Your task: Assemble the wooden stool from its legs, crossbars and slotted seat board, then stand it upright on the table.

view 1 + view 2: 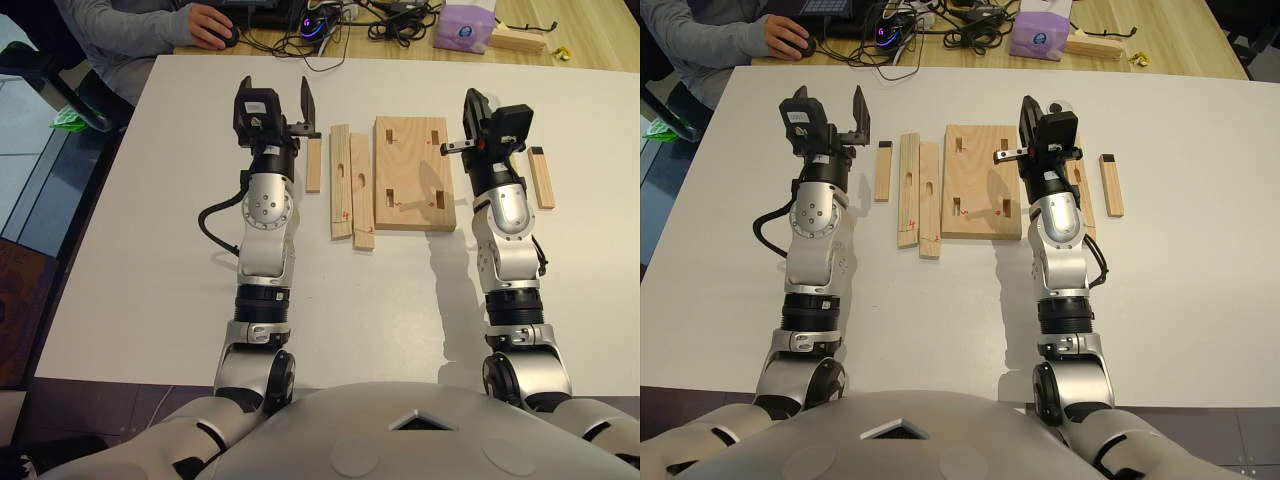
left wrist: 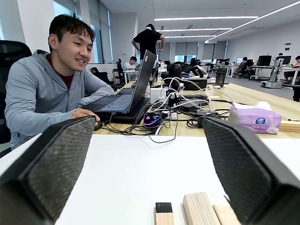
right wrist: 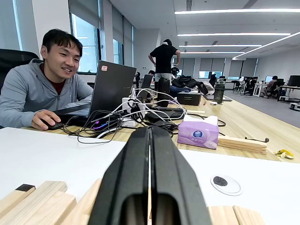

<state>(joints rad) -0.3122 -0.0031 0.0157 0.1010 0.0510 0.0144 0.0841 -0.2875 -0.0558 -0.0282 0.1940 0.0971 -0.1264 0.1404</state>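
A white table (image 1: 150, 250) seen from above, with flat wooden stool parts laid out in a row across its far half, none of them joined. The slotted seat board (image 1: 412, 172) lies flat midway between the left and right edges, with rectangular slots near its corners. Just beside it on the left lie two long leg pieces (image 1: 341, 182), side by side and touching, pointing toward the far edge. Further left, a short crossbar (image 1: 314, 165) with a dark far end lies apart from them. Another wooden piece (image 1: 1087, 210) shows partly beneath the right arm, just right of the board. A second short crossbar (image 1: 541, 178) lies nearer the right edge. The left gripper (image 1: 276, 100) sits just left of the first crossbar, its two padded fingers (image 2: 51, 173) spread wide with nothing between them. The right gripper (image 3: 150, 136) sits by the board's far right corner, fingers pressed together, holding nothing. Beyond the far edge, a separate wooden desk holds tangled cables (image 1: 330, 25) and a purple tissue pack (image 1: 465, 27)
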